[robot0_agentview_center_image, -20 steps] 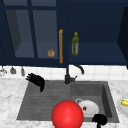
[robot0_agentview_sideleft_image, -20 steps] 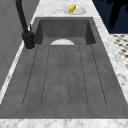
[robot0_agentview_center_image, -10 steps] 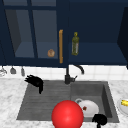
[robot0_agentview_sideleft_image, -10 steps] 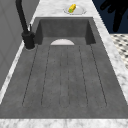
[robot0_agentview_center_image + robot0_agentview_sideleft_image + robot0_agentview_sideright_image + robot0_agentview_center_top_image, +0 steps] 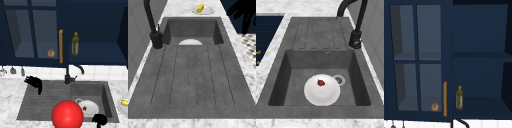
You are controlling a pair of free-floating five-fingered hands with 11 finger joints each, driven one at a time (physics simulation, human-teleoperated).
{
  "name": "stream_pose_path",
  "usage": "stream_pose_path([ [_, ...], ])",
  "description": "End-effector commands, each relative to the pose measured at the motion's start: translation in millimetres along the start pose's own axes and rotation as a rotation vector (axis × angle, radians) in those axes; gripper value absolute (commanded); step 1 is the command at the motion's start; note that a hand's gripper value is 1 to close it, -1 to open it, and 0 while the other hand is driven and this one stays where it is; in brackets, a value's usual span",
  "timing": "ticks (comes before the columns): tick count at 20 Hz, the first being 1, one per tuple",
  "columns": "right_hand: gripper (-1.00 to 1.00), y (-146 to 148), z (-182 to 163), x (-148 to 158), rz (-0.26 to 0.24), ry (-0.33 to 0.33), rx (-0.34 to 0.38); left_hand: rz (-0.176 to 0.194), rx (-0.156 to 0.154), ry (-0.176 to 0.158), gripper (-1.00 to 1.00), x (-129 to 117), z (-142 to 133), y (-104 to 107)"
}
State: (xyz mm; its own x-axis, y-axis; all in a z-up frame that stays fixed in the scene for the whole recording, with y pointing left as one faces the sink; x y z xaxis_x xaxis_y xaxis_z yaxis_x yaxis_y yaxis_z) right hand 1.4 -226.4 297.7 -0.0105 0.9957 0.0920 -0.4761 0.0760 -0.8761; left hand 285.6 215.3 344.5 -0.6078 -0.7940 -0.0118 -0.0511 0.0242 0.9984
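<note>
My left hand [image 5: 34, 82] hovers in front of the counter, its relaxed fingers hanging down and holding nothing. My right hand [image 5: 100, 119] floats short of the sink basin [image 5: 106, 95], just right of a white plate [image 5: 90, 107] that lies in the basin with a strawberry [image 5: 85, 108] on it. In the left side view my left hand [image 5: 239, 11] is out past the counter's front edge, fingers spread and pointing down. A big red ball [image 5: 67, 115] sits in front of the sink's front edge, between the hands.
A black faucet [image 5: 68, 76] stands behind the sink. A small plate [image 5: 122, 106] with a yellow item [image 5: 124, 102] rests on the counter at the right. Above, a green bottle [image 5: 75, 43] stands on an open shelf beside a glass cabinet door [image 5: 37, 32] with a wooden handle [image 5: 60, 46].
</note>
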Motion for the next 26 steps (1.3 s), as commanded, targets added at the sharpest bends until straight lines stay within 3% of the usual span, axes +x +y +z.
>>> stream_pose_path([
  [1, 0.0, 0.0, 0.0, 0.0, 0.0, 0.0, 0.0, 0.055, -0.056, -0.113, -1.0, -2.6, 2.5, -2.9],
  [8, 0.0, 0.0, 0.0, 0.0, 0.0, 0.0, 0.0, 0.038, -0.022, -0.177, -1.0, -3.7, 5.5, -10.7],
  [22, 0.0, 0.0, 0.0, 0.0, 0.0, 0.0, 0.0, 0.055, -0.015, -0.338, -1.0, 0.0, 11.0, -27.1],
  [26, 0.0, 0.0, 0.0, 0.0, 0.0, 0.0, 0.0, 0.058, -0.011, -0.362, -1.0, 5.3, 17.7, -35.9],
])
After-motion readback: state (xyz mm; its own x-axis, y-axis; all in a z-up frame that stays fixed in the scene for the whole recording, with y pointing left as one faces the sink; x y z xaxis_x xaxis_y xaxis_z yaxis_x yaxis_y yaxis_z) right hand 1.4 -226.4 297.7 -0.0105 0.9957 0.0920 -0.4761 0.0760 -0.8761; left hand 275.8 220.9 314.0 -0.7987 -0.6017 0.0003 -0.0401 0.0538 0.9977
